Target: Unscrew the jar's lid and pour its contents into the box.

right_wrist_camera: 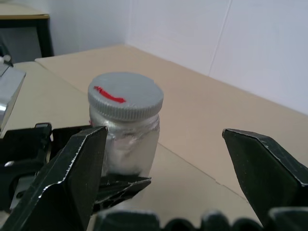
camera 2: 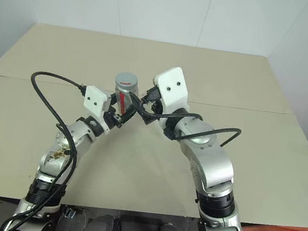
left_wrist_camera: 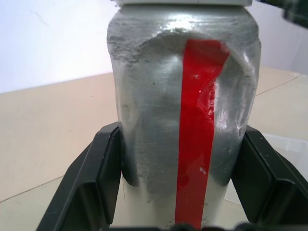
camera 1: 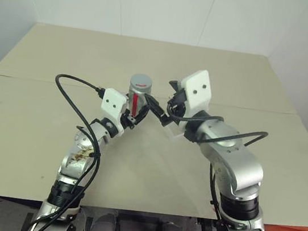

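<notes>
Holding the jar (camera 1: 138,97) above the table (camera 1: 37,128) in your clamped left end effector (camera 1: 133,114), your right end effector (camera 1: 160,108) stands apart beside it; closing off-centre on the lid (right_wrist_camera: 126,95) risks twisting the jar loose.

Even, bright overhead light washes the pale worktop (camera 1: 40,111) and white walls, leaving only soft, faint shadows beneath the arms. Glare streaks the jar (left_wrist_camera: 183,110) at its shoulder and down its red stripe in the left wrist view, where the background at 9 o'clock goes soft. In the right wrist view the lid (right_wrist_camera: 126,95) is crisp while the near black fingers (right_wrist_camera: 72,178) blur slightly. Head views stay sharp edge to edge.
</notes>
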Tool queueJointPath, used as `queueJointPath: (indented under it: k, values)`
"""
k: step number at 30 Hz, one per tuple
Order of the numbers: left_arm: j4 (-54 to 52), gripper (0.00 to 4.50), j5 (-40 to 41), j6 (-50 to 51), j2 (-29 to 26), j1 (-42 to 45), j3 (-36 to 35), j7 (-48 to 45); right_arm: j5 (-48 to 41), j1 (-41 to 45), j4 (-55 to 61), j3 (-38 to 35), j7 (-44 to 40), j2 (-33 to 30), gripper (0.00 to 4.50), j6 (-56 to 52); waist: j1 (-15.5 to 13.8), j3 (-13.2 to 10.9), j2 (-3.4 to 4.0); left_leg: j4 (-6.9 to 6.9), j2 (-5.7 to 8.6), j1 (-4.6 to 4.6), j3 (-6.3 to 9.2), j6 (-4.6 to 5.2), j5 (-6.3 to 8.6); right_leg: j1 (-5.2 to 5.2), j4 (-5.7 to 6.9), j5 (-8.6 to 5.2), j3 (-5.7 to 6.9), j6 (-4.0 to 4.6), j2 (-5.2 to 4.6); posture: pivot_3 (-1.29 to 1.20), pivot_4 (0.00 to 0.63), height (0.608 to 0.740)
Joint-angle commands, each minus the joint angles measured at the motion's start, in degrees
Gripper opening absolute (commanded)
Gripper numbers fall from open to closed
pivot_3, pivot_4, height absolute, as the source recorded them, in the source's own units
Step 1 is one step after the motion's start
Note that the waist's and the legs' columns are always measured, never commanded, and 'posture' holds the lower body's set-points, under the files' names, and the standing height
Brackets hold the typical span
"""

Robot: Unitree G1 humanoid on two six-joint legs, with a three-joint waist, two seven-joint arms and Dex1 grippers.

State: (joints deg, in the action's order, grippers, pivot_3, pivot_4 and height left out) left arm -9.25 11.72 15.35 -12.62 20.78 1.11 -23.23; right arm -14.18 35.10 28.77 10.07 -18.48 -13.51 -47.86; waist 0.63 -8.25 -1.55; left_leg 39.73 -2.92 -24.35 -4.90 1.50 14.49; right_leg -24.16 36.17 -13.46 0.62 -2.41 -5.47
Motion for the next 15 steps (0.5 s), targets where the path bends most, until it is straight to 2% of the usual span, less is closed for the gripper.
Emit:
queueJointPath:
  k: [1, 9, 15]
  values:
    - [-2.6, 2.86, 2.4, -0.7, -1.6, -0.6, -1.2, -2.8, -2.6, -0.2, 3.4, -2.0, -4.0, -1.7, 4.43, 3.5, 0.0, 0.0, 0.00, 0.00, 0.00, 0.00, 0.00, 0.00, 0.00, 0.00, -0.01, 0.00, 0.00, 0.00, 0.00, 0.00, 0.150, 0.740]
    - [0.0, 2.86, 8.7, -2.8, -6.5, 0.4, -2.6, -14.3, -11.5, 1.4, 1.2, -6.0, -11.6, -2.4, 4.43, 3.6, 0.1, 0.0, 0.00, 0.00, -0.02, 0.04, 0.00, 0.00, 0.00, 0.00, -0.04, 0.00, -0.01, 0.00, 0.01, 0.00, 0.150, 0.740]
    - [2.6, 2.86, 9.5, -4.8, -8.4, 2.1, -1.8, -20.1, -12.5, 4.1, -2.0, -4.5, -12.1, -1.7, 4.43, 3.3, 0.0, 0.0, 0.00, 0.00, -0.01, 0.04, -0.01, 0.00, 0.00, 0.01, -0.02, 0.00, -0.01, 0.01, 0.01, 0.00, 0.150, 0.740]
